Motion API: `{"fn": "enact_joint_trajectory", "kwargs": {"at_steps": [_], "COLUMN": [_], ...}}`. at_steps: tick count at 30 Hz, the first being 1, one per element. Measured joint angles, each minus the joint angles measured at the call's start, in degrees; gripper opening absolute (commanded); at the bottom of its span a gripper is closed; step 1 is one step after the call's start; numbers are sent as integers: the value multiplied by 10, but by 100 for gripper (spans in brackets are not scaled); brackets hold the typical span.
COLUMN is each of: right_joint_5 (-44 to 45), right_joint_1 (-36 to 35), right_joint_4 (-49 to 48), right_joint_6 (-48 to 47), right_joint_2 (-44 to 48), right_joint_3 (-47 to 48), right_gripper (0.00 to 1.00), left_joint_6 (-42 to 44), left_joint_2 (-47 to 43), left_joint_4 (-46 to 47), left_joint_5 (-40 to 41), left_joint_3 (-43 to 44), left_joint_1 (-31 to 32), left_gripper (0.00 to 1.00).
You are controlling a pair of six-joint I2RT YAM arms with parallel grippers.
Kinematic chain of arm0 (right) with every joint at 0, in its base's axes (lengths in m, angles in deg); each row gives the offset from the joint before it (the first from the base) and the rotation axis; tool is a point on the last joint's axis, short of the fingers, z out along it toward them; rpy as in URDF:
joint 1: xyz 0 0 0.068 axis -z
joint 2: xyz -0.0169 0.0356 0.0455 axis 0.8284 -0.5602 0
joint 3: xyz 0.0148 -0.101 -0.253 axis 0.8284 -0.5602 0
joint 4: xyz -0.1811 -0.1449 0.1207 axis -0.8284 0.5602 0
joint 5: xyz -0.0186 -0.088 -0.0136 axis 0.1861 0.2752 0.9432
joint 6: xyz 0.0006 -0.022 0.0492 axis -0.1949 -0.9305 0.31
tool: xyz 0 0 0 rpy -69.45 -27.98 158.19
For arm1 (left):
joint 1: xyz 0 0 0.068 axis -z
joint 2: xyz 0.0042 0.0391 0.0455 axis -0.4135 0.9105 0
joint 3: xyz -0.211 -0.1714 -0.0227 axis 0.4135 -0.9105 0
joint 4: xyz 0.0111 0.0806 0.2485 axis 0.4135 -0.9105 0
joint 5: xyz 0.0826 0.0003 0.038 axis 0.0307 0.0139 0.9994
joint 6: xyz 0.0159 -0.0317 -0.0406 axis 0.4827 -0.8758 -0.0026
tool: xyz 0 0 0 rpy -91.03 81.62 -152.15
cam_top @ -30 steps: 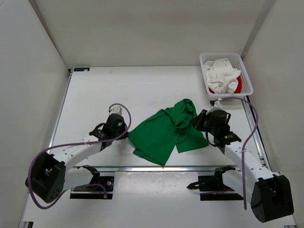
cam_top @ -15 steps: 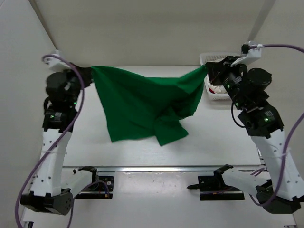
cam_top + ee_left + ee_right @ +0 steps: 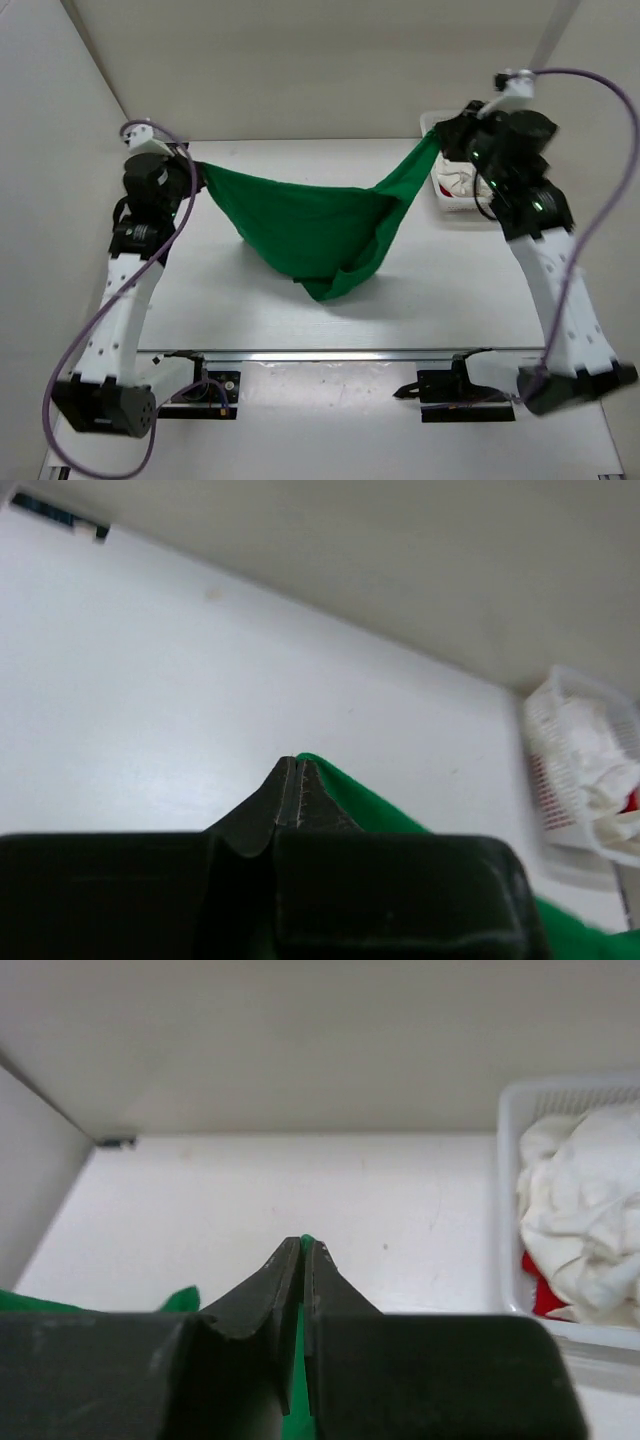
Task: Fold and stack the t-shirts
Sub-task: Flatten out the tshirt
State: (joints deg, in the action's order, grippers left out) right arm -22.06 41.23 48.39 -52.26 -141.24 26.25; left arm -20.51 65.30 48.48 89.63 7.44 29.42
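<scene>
A green t-shirt [image 3: 305, 225] hangs in the air between both raised arms, sagging in the middle above the table. My left gripper [image 3: 196, 170] is shut on its left corner; the cloth shows beside the fingertips in the left wrist view [image 3: 345, 795]. My right gripper [image 3: 440, 140] is shut on its right corner, and green cloth shows between the jaws in the right wrist view [image 3: 303, 1360]. A white basket [image 3: 448, 205] at the back right holds white and red clothes [image 3: 575, 1210].
The white table [image 3: 250, 310] lies below the hanging shirt. Walls enclose the table at the left, back and right. The basket rim [image 3: 505, 1200] stands close to the right arm. A metal rail [image 3: 320, 352] runs along the near edge.
Both arms lifted the shirt off the table and spread it wide. Since half a second ago the shirt sags lower in the middle and the left gripper has dropped slightly.
</scene>
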Motion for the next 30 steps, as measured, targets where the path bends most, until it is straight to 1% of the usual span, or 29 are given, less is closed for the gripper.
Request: {"fn": "enact_joint_trajectory", "kwargs": {"at_steps": [2,4,5,6,8,9,10,11,13,16,18,21,23,25,27,30], "right_joint_5": [-27,-58,-70,-82,-97,-102,-108,-117,-136,-148,-160,-177,-175,-173,-179,-192], "right_joint_1": [21,28,29,31,36,39,42,47,60,82,95,110,106,97,91,98], "right_joint_4": [-3,13,21,34,83,92,79,49,19,-26,-54,-80,-97,-130,-200,-269], "right_joint_6": [0,-2,-4,-4,-5,-4,0,8,28,47,59,68,62,59,72,108], "right_joint_2": [-71,-176,-228,-283,-405,-457,-501,-514,-502,-474,-448,-399,-349,-275,-180,-82], "right_joint_3": [5,52,84,129,277,358,427,448,448,471,481,482,441,324,118,-163], "right_gripper": [1,0,0,0,0,0,0,1,0,0,0,0,0,0,0,0], "left_joint_6": [0,0,0,1,3,4,4,4,-1,-5,-5,-2,7,23,40,58], "left_joint_2": [51,112,151,194,277,315,352,377,408,410,390,352,319,267,200,135], "left_joint_4": [1,3,-4,-13,-28,-40,-45,-49,-62,-61,-52,-47,-21,24,67,111], "left_joint_5": [2,9,15,21,26,27,25,24,14,10,15,24,42,68,101,138], "left_joint_3": [-7,5,26,61,150,203,261,309,399,479,497,498,468,381,245,67], "left_joint_1": [0,4,7,10,15,16,17,14,2,-25,-41,-51,-44,-27,-7,17], "left_gripper": [0,0,0,0,0,0,0,0,0,0,0,0,0,0,0,0]}}
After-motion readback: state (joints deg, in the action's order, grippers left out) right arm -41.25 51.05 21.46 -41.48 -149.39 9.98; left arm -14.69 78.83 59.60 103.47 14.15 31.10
